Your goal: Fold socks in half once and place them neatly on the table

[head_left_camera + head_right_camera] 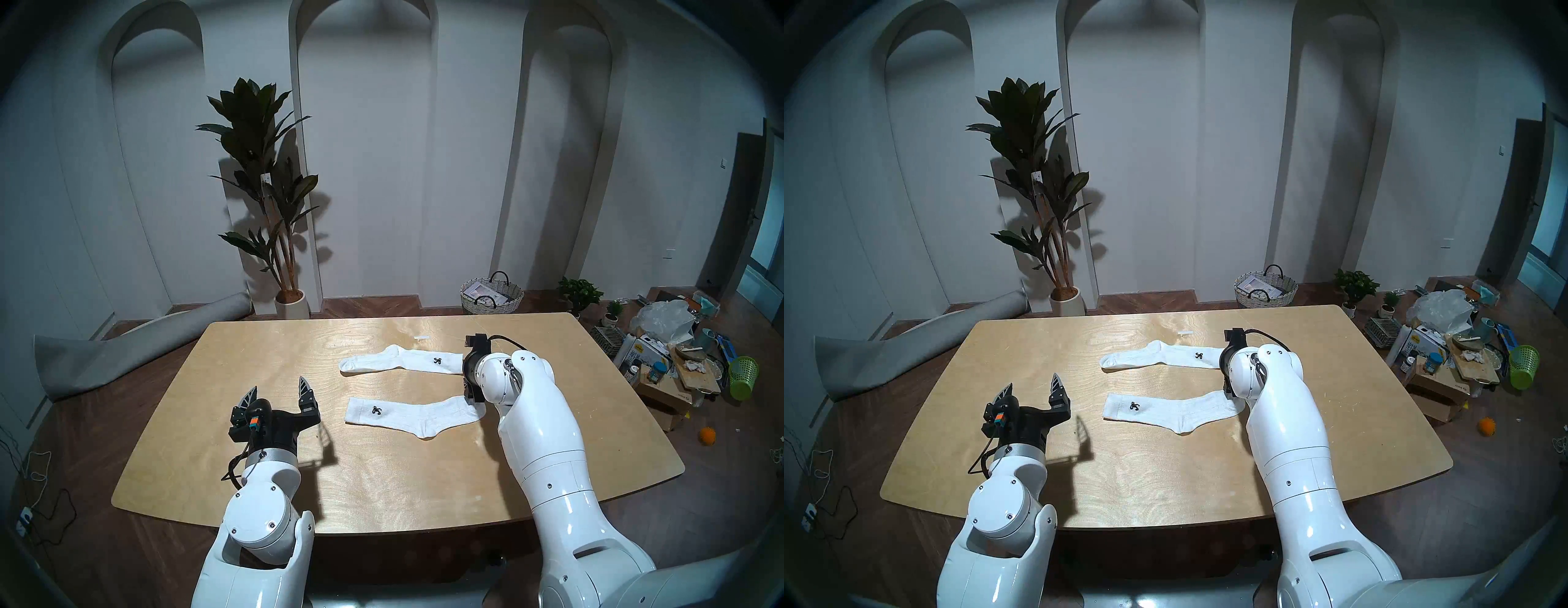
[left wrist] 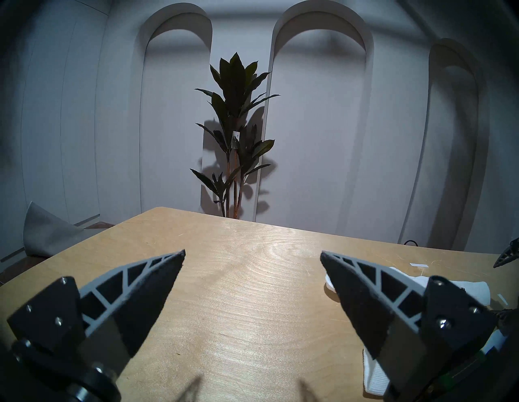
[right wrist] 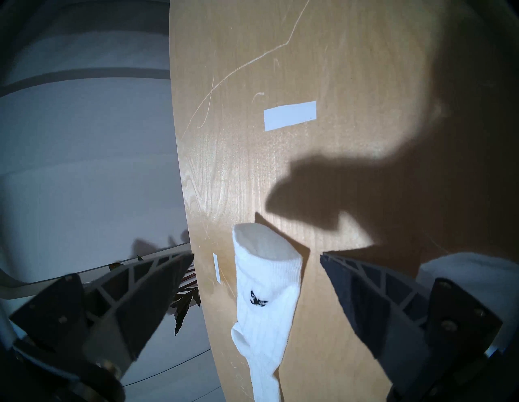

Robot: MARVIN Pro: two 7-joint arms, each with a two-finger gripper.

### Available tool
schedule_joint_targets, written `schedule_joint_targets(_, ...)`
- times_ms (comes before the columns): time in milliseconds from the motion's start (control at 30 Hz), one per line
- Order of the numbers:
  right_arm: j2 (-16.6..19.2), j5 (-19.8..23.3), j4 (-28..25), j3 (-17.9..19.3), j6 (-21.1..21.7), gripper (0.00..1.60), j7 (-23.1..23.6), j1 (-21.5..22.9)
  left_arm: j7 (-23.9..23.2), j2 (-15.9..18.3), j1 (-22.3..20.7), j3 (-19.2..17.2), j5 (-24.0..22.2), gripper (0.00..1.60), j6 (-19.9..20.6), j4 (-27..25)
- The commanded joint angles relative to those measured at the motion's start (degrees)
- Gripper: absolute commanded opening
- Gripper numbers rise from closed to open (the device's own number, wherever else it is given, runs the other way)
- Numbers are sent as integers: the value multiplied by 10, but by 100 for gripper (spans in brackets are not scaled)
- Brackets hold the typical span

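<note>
two white ribbed socks lie flat and unfolded on the table [image 1: 263, 339], right of its middle, one beyond the other with a bare strip of wood between them. the far sock [image 1: 403, 361] has its toe to the left and its cuff to the right, black logo near the cuff. the near sock [image 1: 407, 414] lies the other way, cuff and logo at the left, heel bulging toward the near edge, toe end passing under the right arm.

the head views hide the right gripper behind its own white wrist, above the far sock's cuff and the near sock's toe. only the right wrist view shows it: the right gripper [image 3: 257, 254] has its jaws spread wide, holding nothing, with the far sock's open cuff [image 3: 266, 244] lying between the two fingers below them, clear of both. that view also shows a small white paper strip [image 3: 289, 115] beyond the cuff and a narrower one beside the sock, and the arm's shadow across the wood.

the left gripper [image 1: 280, 386] hangs over the left part of the table, well apart from the socks, its jaws wide apart and empty. its wrist view looks level across the tabletop to a tall potted plant [image 2: 238, 134] against the arched wall, with bits of both socks showing behind its right finger.
</note>
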Motion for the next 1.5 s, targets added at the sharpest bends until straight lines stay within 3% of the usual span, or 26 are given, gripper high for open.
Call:
schedule_joint_targets(0,12,-14,8,-12,13,160,26,18,7,2,-8,5,-3,160,0,-9)
schedule_joint_targets(600,5,-13,56,-17,15,160,45,29,33,6,-12,12,-8,160,-2,1)
schedule_joint_targets(1467,-2,-35,69,-56,4,160,41,5,47,14,-3,6,-23,160,-13,2)
